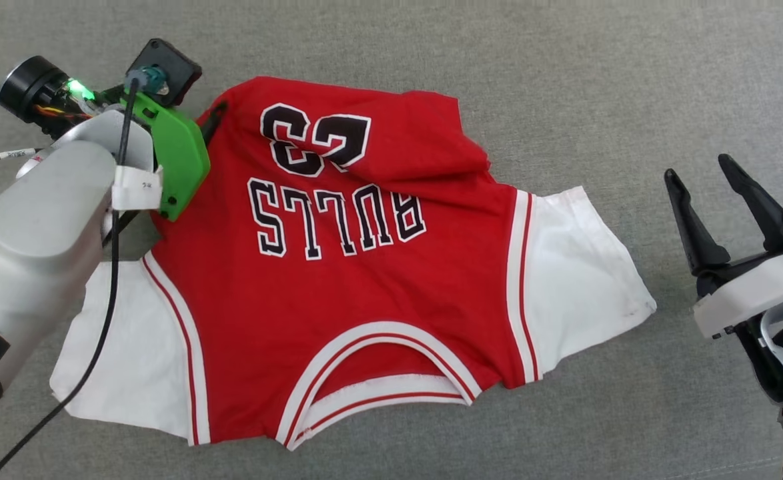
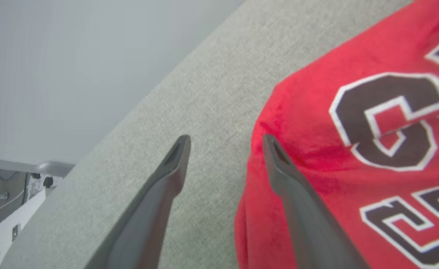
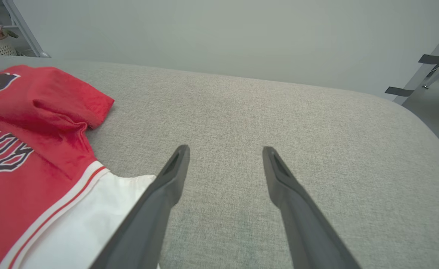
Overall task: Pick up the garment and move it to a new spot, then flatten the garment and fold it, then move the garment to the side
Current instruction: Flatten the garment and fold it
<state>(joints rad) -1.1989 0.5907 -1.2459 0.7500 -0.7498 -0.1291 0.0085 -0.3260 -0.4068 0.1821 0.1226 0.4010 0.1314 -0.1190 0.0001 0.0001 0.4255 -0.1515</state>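
1. Currently the left gripper (image 2: 227, 144) has its two dark fingers spread wide with nothing between them. In the left wrist view one finger (image 2: 172, 172) is over bare grey cloth and the other is over the red edge of the shirt (image 2: 354, 123); whether it touches the fabric cannot be told.
2. In the head view that gripper sits at the shirt's far left corner, just beside the "23".
3. The right gripper (image 1: 698, 168) is spread wide too and holds nothing. It stands over the grey surface (image 1: 598, 67), off to the right of the shirt and apart from the right sleeve (image 1: 578, 273).
4. The shirt (image 1: 365, 280) lies print side up on that surface, with its collar nearest the robot, so "BULLS" and "23" read upside down in the head view.
5. Both white sleeves are spread out to the sides; the left sleeve (image 1: 131, 360) is partly hidden under the pale forearm (image 1: 31, 227).
6. The far right part of the shirt's hem is rumpled and folded over on itself, while the chest lies fairly flat.
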